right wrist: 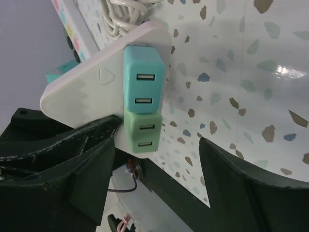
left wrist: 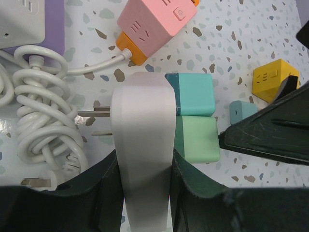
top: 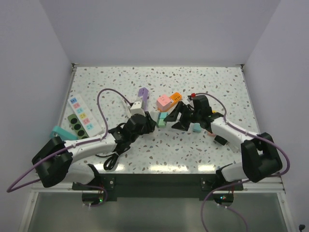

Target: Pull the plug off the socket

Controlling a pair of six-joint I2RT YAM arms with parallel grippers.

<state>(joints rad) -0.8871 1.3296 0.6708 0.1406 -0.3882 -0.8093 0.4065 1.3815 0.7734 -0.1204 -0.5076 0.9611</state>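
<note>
The left hand (left wrist: 145,166) was clenched on the socket (left wrist: 145,116), a white block. The teal plug (left wrist: 195,94) and, at its 6 o'clock, the green plug (left wrist: 198,140) sat seated in the socket's 3 o'clock face. The right hand (right wrist: 158,137) was released, its fingers (right wrist: 231,183) flanking the green plug.

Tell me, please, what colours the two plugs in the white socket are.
Upper plug teal, lower plug light green; best seen in the right wrist view.
</note>
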